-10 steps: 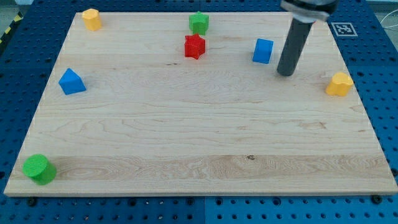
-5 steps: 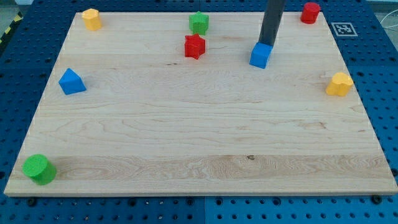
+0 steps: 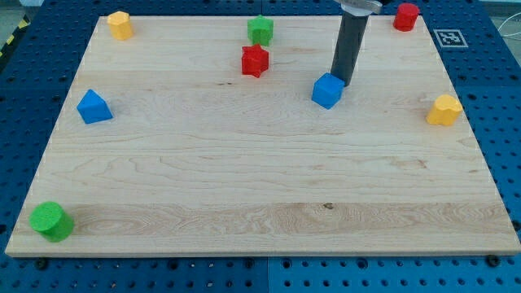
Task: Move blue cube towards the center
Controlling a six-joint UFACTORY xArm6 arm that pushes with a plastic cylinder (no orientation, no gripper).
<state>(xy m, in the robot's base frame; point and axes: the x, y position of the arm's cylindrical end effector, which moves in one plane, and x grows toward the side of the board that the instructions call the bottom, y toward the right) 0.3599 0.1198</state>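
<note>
The blue cube (image 3: 327, 90) lies on the wooden board (image 3: 260, 179), right of the middle and in the upper half of the view. My tip (image 3: 341, 82) is at the cube's upper right corner, touching it or nearly so. The dark rod rises from there to the view's top edge.
A red star block (image 3: 255, 60) and a green star block (image 3: 260, 30) lie to the cube's upper left. A red cylinder (image 3: 406, 16) is at top right, a yellow block (image 3: 444, 110) at right, a yellow block (image 3: 120, 24) at top left, a blue triangular block (image 3: 94, 107) at left, a green cylinder (image 3: 50, 220) at bottom left.
My tip swung from the cube's right to behind it, then pushed it. The blue cube has slid down and to the left, and has turned a little.
</note>
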